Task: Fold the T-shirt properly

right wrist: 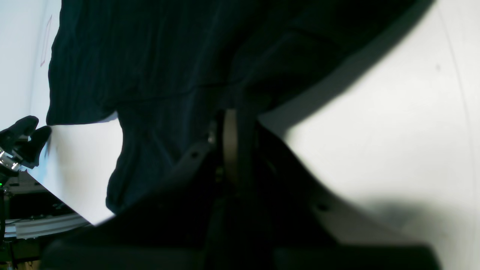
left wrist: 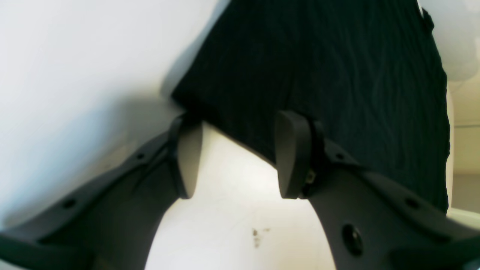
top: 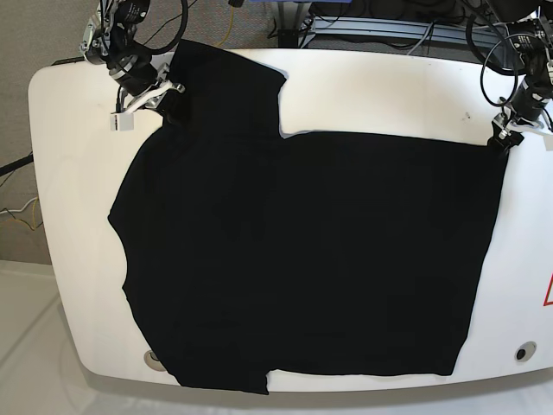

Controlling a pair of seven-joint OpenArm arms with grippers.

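Right end effector (top: 175,102) clenching blurred black T-shirt (top: 311,251), left end effector (left wrist: 238,153) released, partly cropped

The base view looks down on me from above the table (top: 78,285), facing my arms from the far side, far enough back to take in the whole shirt (top: 302,251) and both my grippers at its top edge. My left wrist camera sits close behind my left gripper (left wrist: 234,153), looking past my fingers along the cloth. My right wrist camera is just as near, looking over my right gripper (right wrist: 240,123). All three views share the shirt and the white tabletop.
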